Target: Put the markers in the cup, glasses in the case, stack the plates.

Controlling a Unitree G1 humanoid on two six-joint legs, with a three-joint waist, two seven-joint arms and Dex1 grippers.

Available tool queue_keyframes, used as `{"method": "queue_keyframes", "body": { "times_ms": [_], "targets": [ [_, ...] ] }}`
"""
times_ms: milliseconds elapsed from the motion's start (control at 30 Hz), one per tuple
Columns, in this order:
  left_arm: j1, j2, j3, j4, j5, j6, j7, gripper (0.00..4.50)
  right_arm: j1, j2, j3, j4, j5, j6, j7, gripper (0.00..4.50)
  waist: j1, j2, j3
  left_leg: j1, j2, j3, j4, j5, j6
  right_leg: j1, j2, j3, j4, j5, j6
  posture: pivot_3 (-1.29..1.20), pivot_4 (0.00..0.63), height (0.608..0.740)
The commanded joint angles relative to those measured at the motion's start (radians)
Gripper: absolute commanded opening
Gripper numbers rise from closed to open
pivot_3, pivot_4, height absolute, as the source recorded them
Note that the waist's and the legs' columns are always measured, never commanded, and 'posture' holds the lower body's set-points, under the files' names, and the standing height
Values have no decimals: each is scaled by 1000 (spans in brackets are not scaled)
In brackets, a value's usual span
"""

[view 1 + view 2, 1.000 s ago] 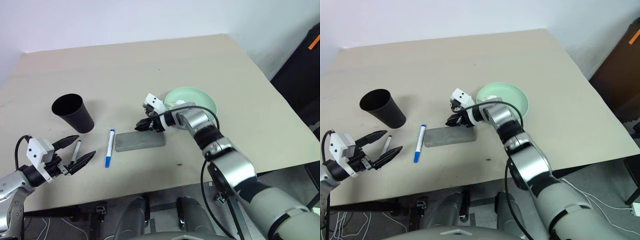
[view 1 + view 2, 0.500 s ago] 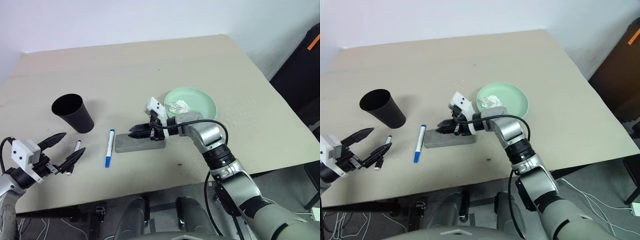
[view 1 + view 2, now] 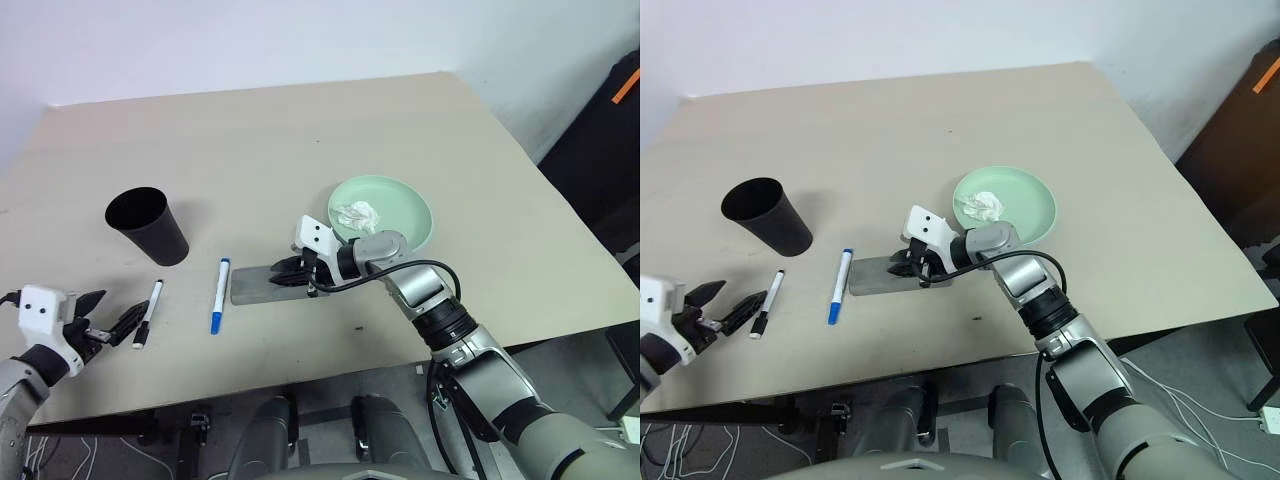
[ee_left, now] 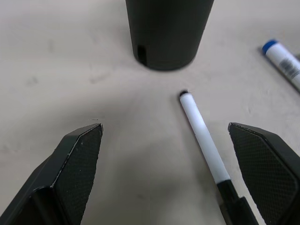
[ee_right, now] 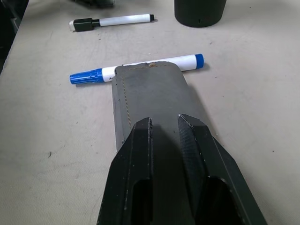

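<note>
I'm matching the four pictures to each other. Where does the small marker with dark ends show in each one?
Left eye view: small marker, lower left, below the cup.
Right eye view, lower left, beside the left hand.
Left wrist view, right of centre, between the fingers.
Right wrist view, along the top.
Shared landmark: the blue marker lies alongside it, on the side nearer the grey case.

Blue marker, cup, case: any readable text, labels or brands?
None readable.
Blue marker: grey print on the barrel, too blurred to read.
Cup: no text; just a small moulded notch near the base.
Case: plain grey, stitching but no lettering.
Small marker: no print visible.
Plate and tissue: unmarked.
</note>
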State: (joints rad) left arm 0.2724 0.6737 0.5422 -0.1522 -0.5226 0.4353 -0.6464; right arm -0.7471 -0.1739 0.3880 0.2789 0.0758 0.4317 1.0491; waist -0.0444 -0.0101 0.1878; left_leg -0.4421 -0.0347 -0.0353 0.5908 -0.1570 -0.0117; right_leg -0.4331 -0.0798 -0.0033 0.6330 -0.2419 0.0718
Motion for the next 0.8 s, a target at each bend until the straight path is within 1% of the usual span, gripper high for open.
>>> {"method": "queue_keyframes", "body": {
  "times_ms": [33,233,367,533,633,767,800],
  "targets": [
    [-27,19,-7,-80,-30,129,55,4500,-12,-1,-3,16,-8,-2,-20,920,1,0,0,0,0,0,0,0,0,0,0,0,0,0,0,0,150,735],
    [-57,65,-55,-122,-32,362,114,4500,-2,-1,3,11,-13,-4,-42,920,1,0,0,0,0,0,0,0,0,-1,0,0,-1,0,0,0,150,735],
    [-103,112,-86,-149,-32,551,177,4500,-5,-4,-6,12,-7,3,-50,920,0,0,0,0,0,1,0,0,0,0,0,0,0,0,0,0,150,735],
    [-180,146,-104,-189,-23,701,237,4500,-15,-5,-25,34,-7,-7,-76,920,1,1,0,1,0,1,0,0,0,0,0,0,0,1,1,0,150,735],
    [-215,160,-103,-197,-23,760,250,3969,-17,-3,-28,37,-5,-5,-86,881,1,1,0,1,0,0,0,0,0,0,0,0,0,1,1,0,150,735],
    [-240,163,-96,-216,-24,824,261,2677,-10,-8,-26,34,-4,-8,-92,881,0,1,0,1,0,1,0,0,0,0,0,0,0,1,1,0,150,735],
    [-244,163,-94,-223,-25,839,263,2295,-11,-10,-27,38,-5,-10,-95,881,0,1,0,1,0,1,0,0,0,0,0,0,0,1,1,0,150,735]
  ]
}}
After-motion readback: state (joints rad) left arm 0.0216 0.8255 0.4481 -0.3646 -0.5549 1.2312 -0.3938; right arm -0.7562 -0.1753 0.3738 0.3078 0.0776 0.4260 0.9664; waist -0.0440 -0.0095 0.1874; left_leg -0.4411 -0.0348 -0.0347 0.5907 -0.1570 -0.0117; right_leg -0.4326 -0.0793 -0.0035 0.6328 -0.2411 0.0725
